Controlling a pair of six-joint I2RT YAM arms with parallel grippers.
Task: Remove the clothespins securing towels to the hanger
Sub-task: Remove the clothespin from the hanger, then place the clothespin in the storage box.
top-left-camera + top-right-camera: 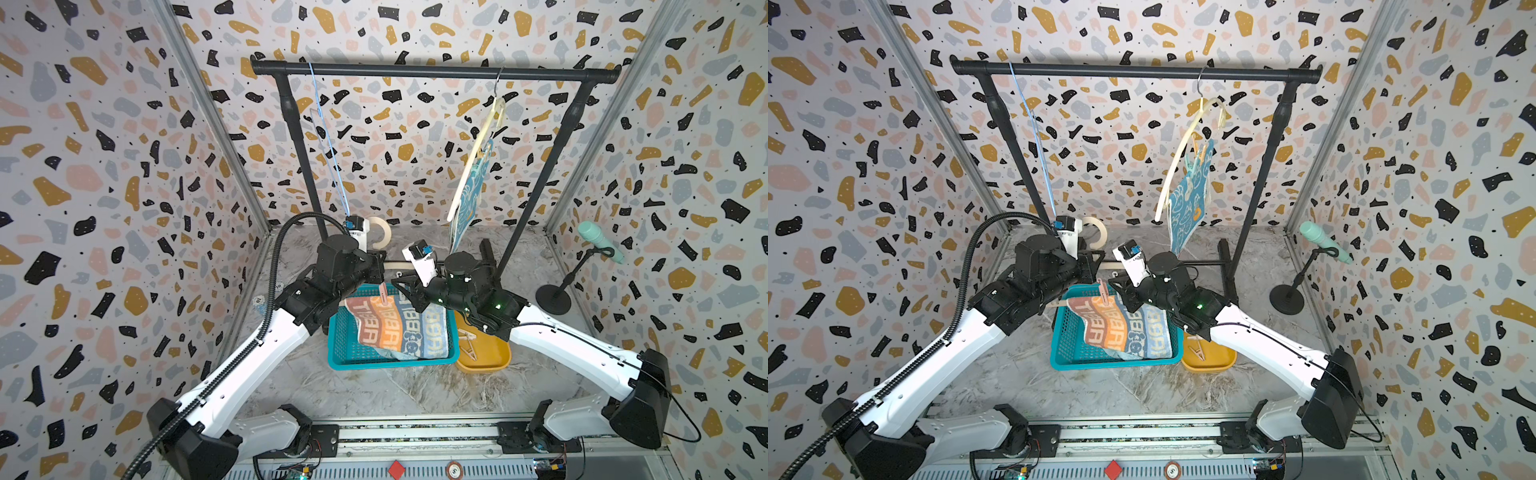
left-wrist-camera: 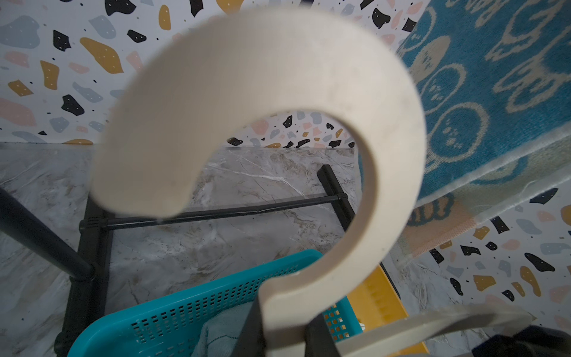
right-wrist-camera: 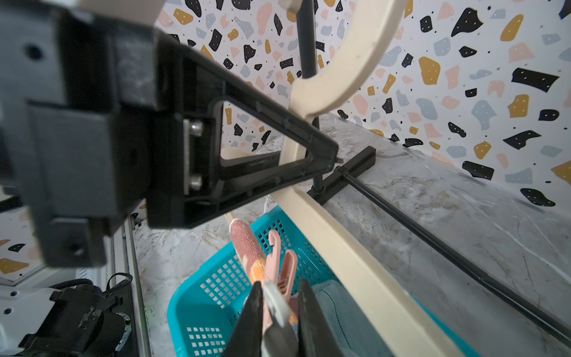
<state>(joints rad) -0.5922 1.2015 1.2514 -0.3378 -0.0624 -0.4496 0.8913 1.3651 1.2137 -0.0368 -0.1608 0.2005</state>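
My left gripper [image 2: 284, 327] is shut on the neck of a cream hanger [image 2: 278, 77], just below its hook, and holds it over the teal basket [image 1: 336, 345]. An orange-grey-blue striped towel [image 1: 399, 328] hangs from this hanger's bar into the basket. A pink clothespin [image 3: 278, 256] pins it to the bar. Right beside that pin my right gripper [image 3: 279, 293] is shut on a white clothespin [image 3: 275, 304]. A pale blue towel [image 3: 333, 306] lies in the basket. The teal rabbit towel [image 1: 1187, 195] hangs pinned to a second cream hanger [image 1: 1177, 162] on the rack.
The black rack [image 1: 436, 71] spans the back; its feet and low crossbar [image 2: 216, 213] stand just behind the basket. A blue wire hanger [image 1: 328, 141] hangs at its left. A yellow tray [image 1: 486, 357] right of the basket holds loose clothespins [image 1: 1198, 351]. A mint microphone on a stand [image 1: 598, 241] is at far right.
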